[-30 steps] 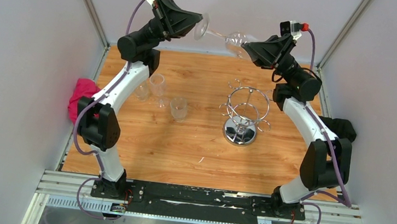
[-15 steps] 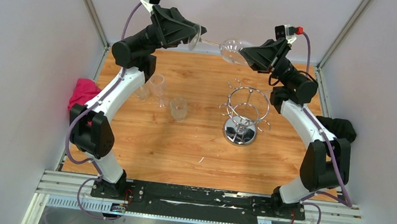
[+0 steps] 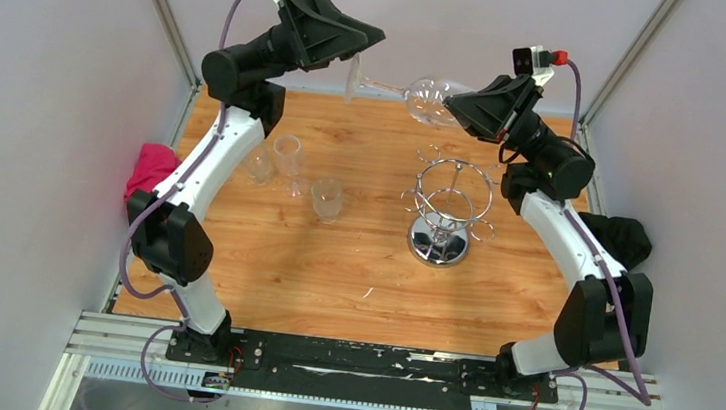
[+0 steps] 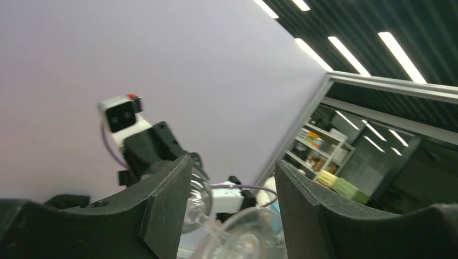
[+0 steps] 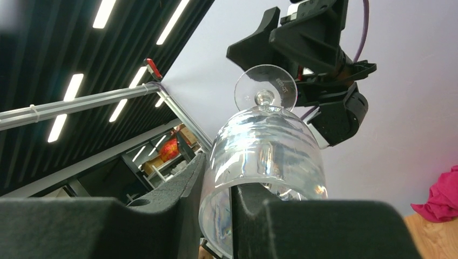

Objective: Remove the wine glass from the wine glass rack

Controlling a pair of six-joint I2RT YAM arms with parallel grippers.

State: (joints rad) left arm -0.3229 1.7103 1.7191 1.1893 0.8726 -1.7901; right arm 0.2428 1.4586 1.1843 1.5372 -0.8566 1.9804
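The clear wine glass (image 3: 428, 98) hangs on its side high over the back of the table, foot (image 3: 351, 76) pointing left. My right gripper (image 3: 452, 101) is shut on the bowl's rim; in the right wrist view the gripper (image 5: 216, 178) has one finger inside the wine glass (image 5: 267, 156) and one outside. My left gripper (image 3: 375, 37) stands open just above the foot, not touching it. In the left wrist view the gripper (image 4: 232, 172) has the blurred wine glass (image 4: 243, 237) low between its spread fingers. The chrome wine glass rack (image 3: 451, 209) stands below, its hooks bare.
Three clear glasses (image 3: 289, 153) stand on the wooden table left of the rack. A pink cloth (image 3: 149, 176) lies at the left edge and a black cloth (image 3: 627, 236) at the right edge. Grey walls close in behind and beside.
My left gripper has opened, let go of the glass foot and risen a little. My right gripper has kept the bowl, with the glass shifting slightly.
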